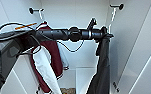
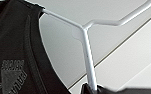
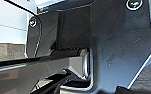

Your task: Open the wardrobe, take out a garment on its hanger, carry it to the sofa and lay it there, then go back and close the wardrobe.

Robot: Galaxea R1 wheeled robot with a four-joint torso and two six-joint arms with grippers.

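White panels are filling the background of the head view: the wardrobe is standing open, its pale back wall and side walls showing, with two black pegs near the top, one on the left and one on the right. A maroon jacket with white sleeves is hanging at the left of the interior, below the left peg. The robot's left arm is reaching in from the left, stretching level across the opening, with a dark cable looping beneath it. At its far end the left gripper is sitting at the top of the garment, which is hanging limp and dark at the right side of the wardrobe, under the right peg, draping down toward the low white shelf.

From the left wrist, the hanger is showing as a thin white bar with a stem running down into the dark fingers, which are closing around its base and gripping it. One arm of the hanger is slipping under the black fabric, which carries a faded grey print.

From the right wrist, dark robot parts are taking up the picture, so I cannot tell whether the right gripper is clenched or released
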